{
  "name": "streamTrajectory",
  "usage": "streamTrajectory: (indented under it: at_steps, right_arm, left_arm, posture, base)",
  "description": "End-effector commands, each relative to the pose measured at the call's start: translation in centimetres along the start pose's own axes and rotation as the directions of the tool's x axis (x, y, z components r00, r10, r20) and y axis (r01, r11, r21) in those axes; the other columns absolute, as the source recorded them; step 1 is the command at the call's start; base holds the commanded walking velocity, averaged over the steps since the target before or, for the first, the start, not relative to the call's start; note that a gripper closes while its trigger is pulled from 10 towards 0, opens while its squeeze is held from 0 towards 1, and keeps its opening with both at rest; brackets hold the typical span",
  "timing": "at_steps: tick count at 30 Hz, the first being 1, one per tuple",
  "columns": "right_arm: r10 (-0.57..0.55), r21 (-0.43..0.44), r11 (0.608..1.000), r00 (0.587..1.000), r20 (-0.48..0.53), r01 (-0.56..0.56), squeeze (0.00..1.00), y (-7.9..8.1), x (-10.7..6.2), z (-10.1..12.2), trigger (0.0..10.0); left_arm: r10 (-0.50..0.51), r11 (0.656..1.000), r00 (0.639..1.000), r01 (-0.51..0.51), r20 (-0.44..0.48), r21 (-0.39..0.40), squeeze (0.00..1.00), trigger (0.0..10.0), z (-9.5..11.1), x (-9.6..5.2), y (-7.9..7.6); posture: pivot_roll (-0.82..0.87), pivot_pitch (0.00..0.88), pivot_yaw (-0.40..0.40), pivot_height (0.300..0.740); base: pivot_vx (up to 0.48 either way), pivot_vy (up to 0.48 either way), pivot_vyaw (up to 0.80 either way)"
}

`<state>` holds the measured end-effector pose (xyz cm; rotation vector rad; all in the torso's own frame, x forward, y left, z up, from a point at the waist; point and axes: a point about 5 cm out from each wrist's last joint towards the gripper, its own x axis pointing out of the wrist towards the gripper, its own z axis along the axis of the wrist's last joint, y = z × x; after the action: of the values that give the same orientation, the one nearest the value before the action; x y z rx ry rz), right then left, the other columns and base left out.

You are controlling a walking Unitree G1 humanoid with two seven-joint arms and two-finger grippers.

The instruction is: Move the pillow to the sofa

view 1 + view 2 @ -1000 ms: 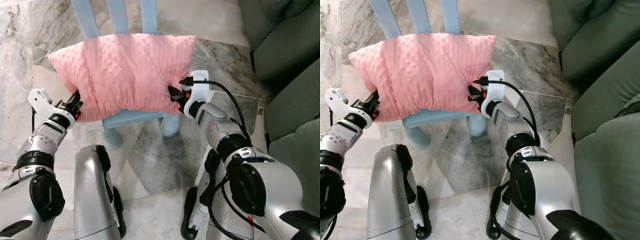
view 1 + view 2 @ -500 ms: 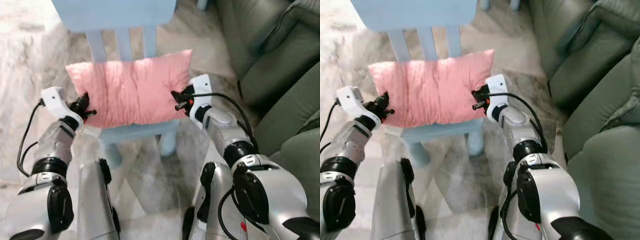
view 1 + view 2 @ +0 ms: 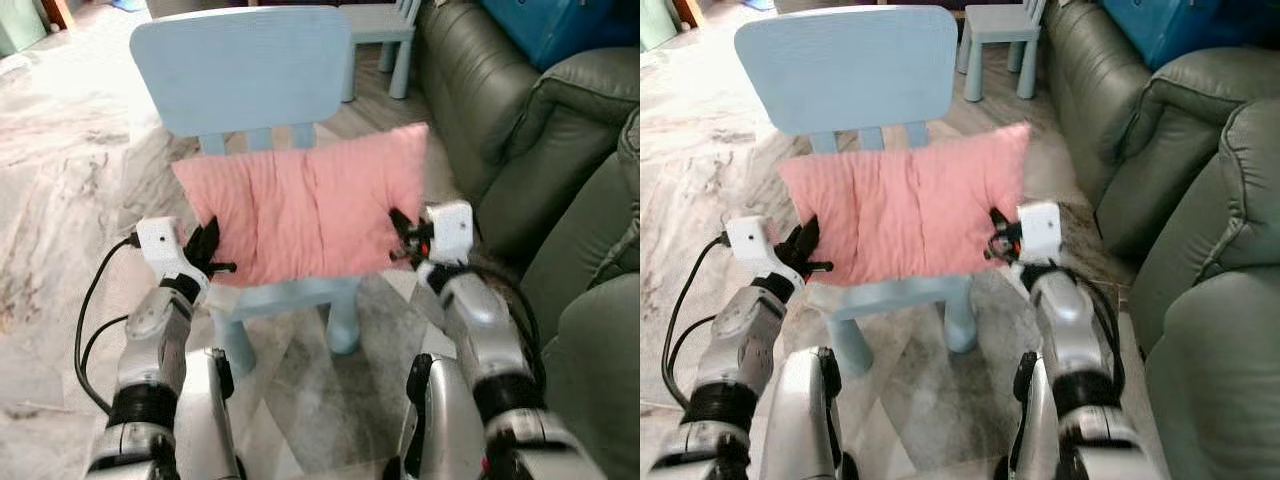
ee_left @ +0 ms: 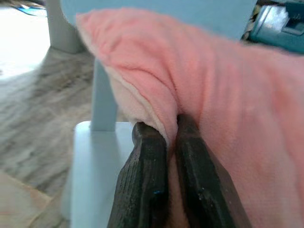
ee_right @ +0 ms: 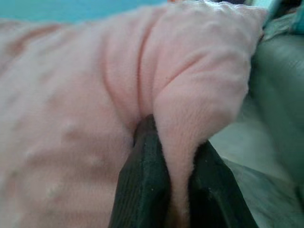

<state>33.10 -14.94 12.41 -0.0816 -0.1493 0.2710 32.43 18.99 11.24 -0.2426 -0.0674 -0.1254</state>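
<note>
Your left tool [image 3: 208,253] and right tool [image 3: 400,236] each clamped on soft dimpled pink pillow [image 3: 305,204], rectangular, long axis crosswise, against light-blue plastic chair [image 3: 240,70].

A pale blue child's chair [image 3: 240,75] stands on the grey marble floor [image 3: 60,190], with a small matching blue stool [image 3: 1002,25] behind it and a blue box [image 3: 560,25] just beyond the upholstery at the right edge.
</note>
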Motion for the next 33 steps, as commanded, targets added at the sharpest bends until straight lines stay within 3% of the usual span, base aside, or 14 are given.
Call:
streamTrajectory:
  at_steps: [1,3,4,5,6,7,8,9,10,11,23,33]
  right_arm:
    - [-0.003,-0.043,0.999,0.997,0.072,0.006,0.00,0.2,0.3,1.9,0.0]
    - [-0.025,-0.052,0.998,0.996,0.081,0.029,0.00,0.2,-0.3,2.0,0.0]
    - [-0.057,-0.044,0.997,0.994,0.093,0.062,0.00,0.1,-1.0,2.3,0.0]
    - [-0.068,-0.045,0.996,0.993,0.096,0.073,0.00,0.1,-1.1,2.4,0.0]
    - [-0.089,-0.056,0.994,0.991,0.105,0.095,0.00,-0.1,-1.4,2.6,0.0]
    - [-0.111,-0.064,0.991,0.988,0.108,0.118,0.00,-0.2,-1.7,2.8,0.0]
    - [-0.126,-0.069,0.989,0.986,0.109,0.134,0.00,-0.2,-1.9,2.9,0.0]
    - [-0.153,-0.082,0.983,0.982,0.106,0.162,0.00,-0.4,-2.4,3.1,0.0]
    - [-0.180,-0.085,0.978,0.977,0.117,0.190,0.00,-0.6,-2.7,3.3,2.6]
    - [-0.217,-0.127,0.966,0.972,0.089,0.227,0.00,-1.0,-3.2,3.4,10.0]
    - [-0.295,-0.158,0.939,0.951,0.092,0.307,0.00,-2.2,-2.6,5.2,10.0]
    - [-0.285,-0.147,0.944,0.955,0.081,0.295,0.00,-2.1,-2.3,5.4,10.0]
  left_arm:
    - [0.013,1.000,1.000,-0.013,0.013,0.021,0.00,0.0,0.5,-0.2,-0.1]
    - [0.025,0.999,0.999,-0.026,0.023,0.040,0.00,0.0,0.5,-0.7,-0.2]
    - [0.021,0.997,0.999,-0.023,0.026,0.074,0.00,0.8,0.4,-1.1,-0.6]
    - [0.017,0.996,1.000,-0.018,0.022,0.087,0.00,0.8,0.3,-1.2,-0.7]
    - [0.015,0.993,1.000,-0.016,0.013,0.116,0.00,4.3,0.2,-1.3,-0.9]
    - [0.012,0.991,1.000,-0.012,0.002,0.131,0.00,6.2,0.1,-1.4,-1.1]
    - [0.010,0.990,1.000,-0.009,-0.006,0.140,0.00,6.2,0.1,-1.5,-1.3]
    - [0.009,0.985,1.000,-0.006,-0.017,0.170,0.00,10.0,0.0,-1.6,-1.5]
    - [0.002,0.983,1.000,0.003,-0.025,0.186,0.00,10.0,-0.1,-1.7,-1.8]
    - [-0.006,0.981,0.999,0.013,-0.037,0.196,0.00,10.0,-0.3,-1.7,-2.1]
    - [0.036,0.978,0.999,-0.028,-0.037,0.209,0.00,10.0,0.3,-1.2,-1.7]
    - [0.048,0.978,0.998,-0.038,-0.041,0.203,0.00,10.0,0.0,-1.3,-2.0]
  posture:
    - [0.00,0.000,0.021,0.429]
    - [0.00,0.000,0.026,0.429]
    - [0.00,0.000,0.029,0.429]
    - [0.00,0.000,0.034,0.429]
    - [0.00,0.000,0.039,0.429]
    - [-0.01,0.000,0.045,0.429]
    - [-0.01,0.000,0.046,0.429]
    - [-0.01,0.000,0.050,0.429]
    - [-0.01,0.000,0.050,0.429]
    - [-0.01,0.000,0.050,0.429]
    - [-0.01,0.000,0.061,0.429]
    - [0.00,0.000,0.050,0.429]
  base:
    - [0.000,0.000,0.00]
    - [0.000,0.000,0.00]
    - [0.000,0.000,0.00]
    - [0.000,0.000,0.00]
    - [0.000,0.000,0.00]
    - [0.000,0.000,0.00]
    - [0.000,0.000,0.00]
    - [0.000,0.000,0.00]
    - [0.000,0.000,0.00]
    - [0.000,0.000,0.00]
    - [0.000,0.000,0.00]
    - [0.000,0.000,0.00]
